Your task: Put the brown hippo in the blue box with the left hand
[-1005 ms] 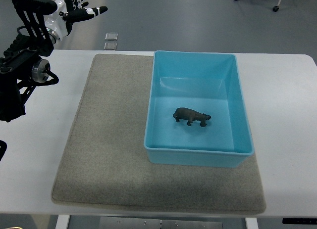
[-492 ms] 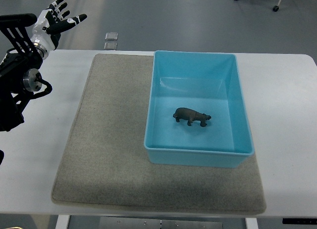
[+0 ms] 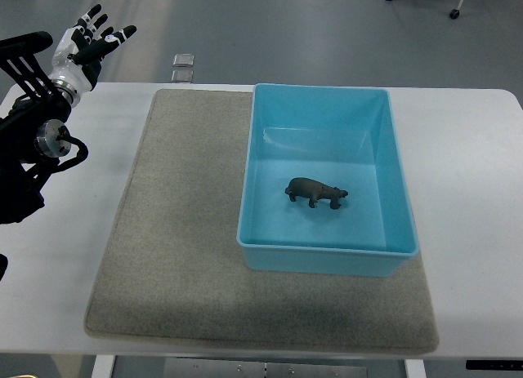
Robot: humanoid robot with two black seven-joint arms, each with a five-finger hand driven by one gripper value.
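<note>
We see the brown hippo [image 3: 316, 192] standing on its feet on the floor of the blue box [image 3: 395, 167], well apart from our left hand [image 3: 88, 43], which hovers empty with its fingers spread over the far corner of the surface [image 3: 73, 231]. So the placing looks done. We judge the hippo a small, light, rigid moulded figure (probably plastic or hard rubber, though the view is too coarse to be sure), smooth enough to slip under a loose pinch. If we had to lift it again, we would close across the thick barrel of the body, between the front and hind legs, not on the head or legs. The box rests on a grey mat [image 3: 180, 247].
</note>
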